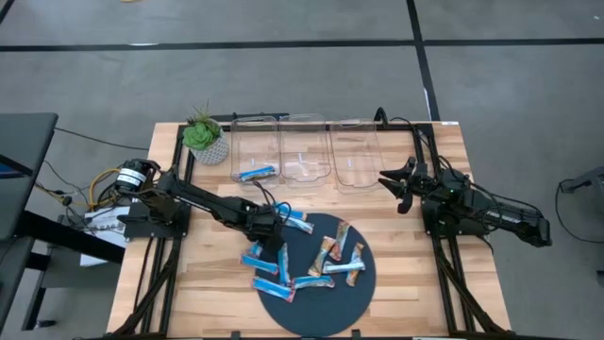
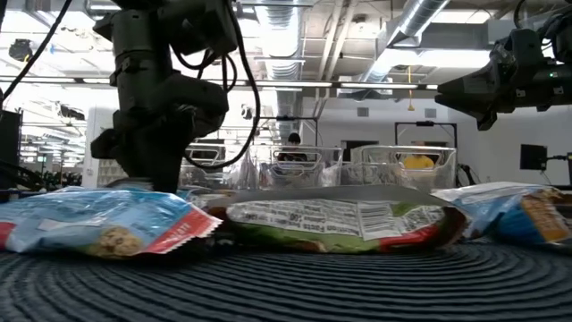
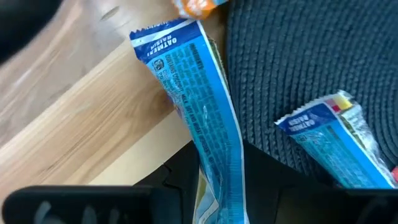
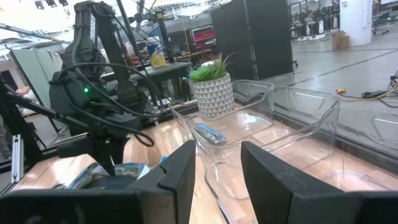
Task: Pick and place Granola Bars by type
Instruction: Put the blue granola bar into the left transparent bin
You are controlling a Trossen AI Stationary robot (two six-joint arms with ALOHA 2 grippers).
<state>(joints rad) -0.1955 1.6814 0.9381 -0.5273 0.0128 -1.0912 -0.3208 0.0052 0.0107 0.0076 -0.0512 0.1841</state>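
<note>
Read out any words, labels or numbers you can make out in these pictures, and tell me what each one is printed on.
"OATMEAL RAISIN": end of the blue bar between the left pincer's fingers, left wrist view.
"RAISIN": end of a second blue bar lying on the dark mat.
Too small to read: the fine print down the held bar.
Blurred: the panel on the green-and-red wrapper, low view.
Nothing else carries readable text.

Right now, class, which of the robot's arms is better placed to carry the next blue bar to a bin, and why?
The left. Its end effector sits low at the mat's edge with a blue bar between its fingers. The right end effector hangs open beside the empty right bin, away from the bars.
</note>
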